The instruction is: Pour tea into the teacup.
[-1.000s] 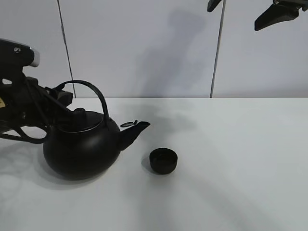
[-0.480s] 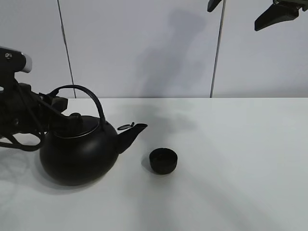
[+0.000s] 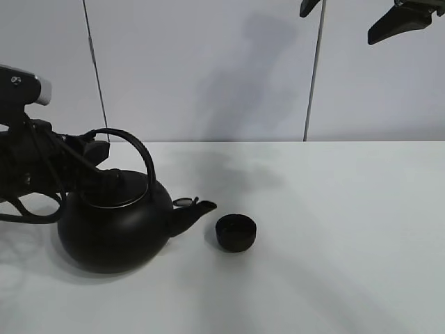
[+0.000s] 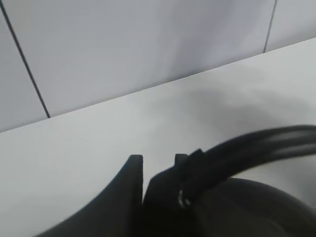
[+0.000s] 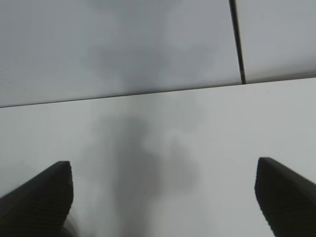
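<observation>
The left gripper [image 4: 158,170] sits at the left edge of the exterior view, its fingers [image 4: 126,197] pinched on the arched handle [image 3: 132,142] of the kettle [image 3: 115,226]; in the left wrist view the dark handle bars run between the two black fingers, with only a thin gap showing beside them. The right gripper [image 5: 163,197] hangs high in the upper right corner of the exterior view, well apart from everything on the table, its two fingers spread wide with nothing between them.

The teacup [image 3: 236,232] stands upright on the white table [image 3: 348,229], a little right of the frame's centre and slightly below the middle. It is small, black, round and low, its mouth facing up. Just to its left the kettle's spout [image 3: 191,211] points toward it; the spout tip is near the cup's rim but not touching. The kettle body rests on the table in the lower left of the frame. A pale panelled wall [image 3: 208,69] rises behind the table.
</observation>
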Robot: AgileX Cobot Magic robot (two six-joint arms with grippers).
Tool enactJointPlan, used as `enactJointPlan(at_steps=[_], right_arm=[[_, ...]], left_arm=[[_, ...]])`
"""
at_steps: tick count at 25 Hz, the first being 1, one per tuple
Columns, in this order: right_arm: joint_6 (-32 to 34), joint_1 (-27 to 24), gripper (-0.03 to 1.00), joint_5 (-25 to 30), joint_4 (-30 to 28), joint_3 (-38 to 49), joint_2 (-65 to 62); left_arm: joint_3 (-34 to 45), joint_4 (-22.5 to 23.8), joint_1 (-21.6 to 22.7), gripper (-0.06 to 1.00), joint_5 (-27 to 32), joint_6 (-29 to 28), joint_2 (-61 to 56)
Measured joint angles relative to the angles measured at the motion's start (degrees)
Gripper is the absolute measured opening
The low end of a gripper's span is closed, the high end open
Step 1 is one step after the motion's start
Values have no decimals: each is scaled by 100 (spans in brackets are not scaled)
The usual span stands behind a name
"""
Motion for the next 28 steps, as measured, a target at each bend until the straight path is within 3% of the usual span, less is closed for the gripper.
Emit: enactJointPlan(at_steps=[12, 28], right_arm=[[0, 0, 69, 0, 0, 0, 0], [0, 0, 69, 0, 0, 0, 0]], left_arm=[[67, 312, -2, 32, -290, -164, -73], [1253, 476, -2, 60, -432, -248, -1008]])
